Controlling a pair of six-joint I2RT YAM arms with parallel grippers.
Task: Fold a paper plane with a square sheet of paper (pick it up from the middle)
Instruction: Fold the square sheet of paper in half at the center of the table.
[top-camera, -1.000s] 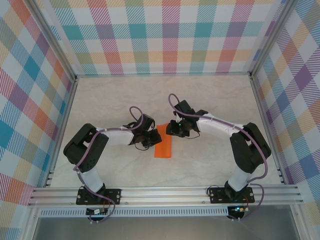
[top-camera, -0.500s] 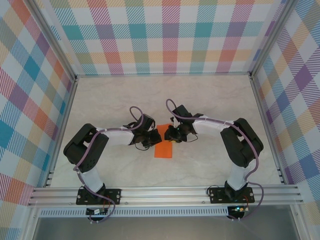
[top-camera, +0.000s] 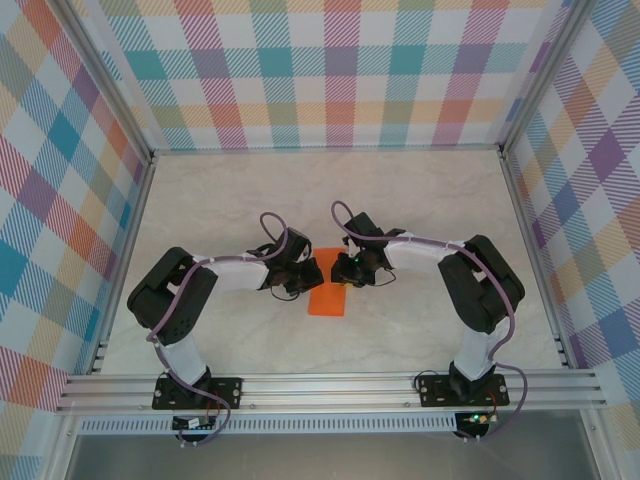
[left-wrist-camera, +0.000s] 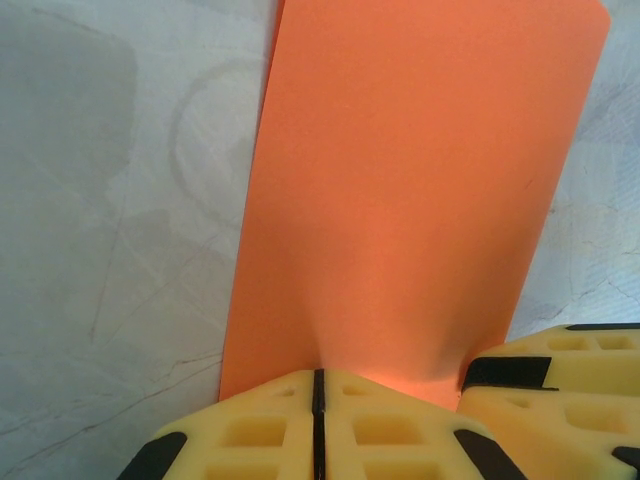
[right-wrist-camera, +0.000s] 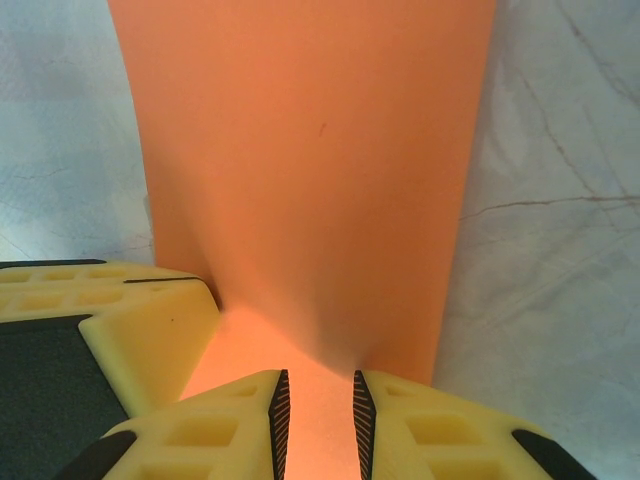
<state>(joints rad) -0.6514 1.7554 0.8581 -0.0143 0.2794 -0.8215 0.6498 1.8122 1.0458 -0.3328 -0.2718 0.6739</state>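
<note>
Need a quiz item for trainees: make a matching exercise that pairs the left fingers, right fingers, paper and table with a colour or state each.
Things:
1. left fingers
2. right fingers
3. paper
4. table

Colour or state:
A. pale marble
B. narrow gap between them
C. pressed together on the paper's middle
D. orange

Pairs: 1-C, 2-B, 3-D, 4-A
</note>
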